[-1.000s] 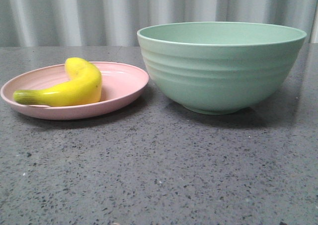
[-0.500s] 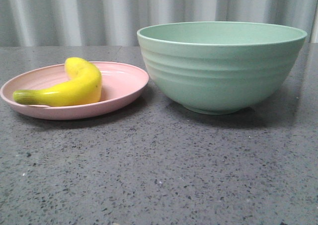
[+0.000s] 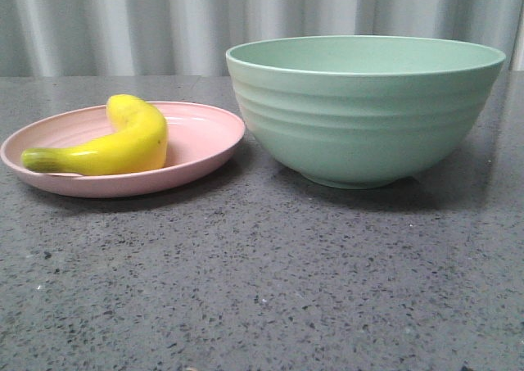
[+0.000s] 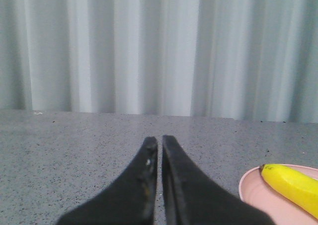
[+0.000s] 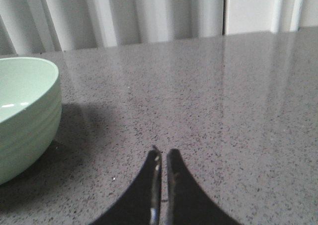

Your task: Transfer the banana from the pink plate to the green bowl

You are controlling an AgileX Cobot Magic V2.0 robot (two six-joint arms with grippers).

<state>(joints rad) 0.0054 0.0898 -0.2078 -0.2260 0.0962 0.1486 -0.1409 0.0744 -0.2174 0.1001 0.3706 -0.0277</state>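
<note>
The yellow banana (image 3: 115, 142) lies on the pale pink plate (image 3: 201, 146) at the left of the front view, its greenish stem end pointing left. The mint-green ridged bowl (image 3: 364, 113) stands right of the plate, upright and with nothing showing over its rim. Neither gripper shows in the front view. My left gripper (image 4: 159, 141) is shut and empty, low over the table, with the plate's rim (image 4: 244, 185) and the banana's dark tip (image 4: 290, 184) off to one side. My right gripper (image 5: 163, 153) is shut and empty, with the bowl (image 5: 25, 115) beside it.
The table top (image 3: 262, 281) is dark grey speckled stone. A pale pleated curtain (image 3: 123, 23) hangs along its far edge.
</note>
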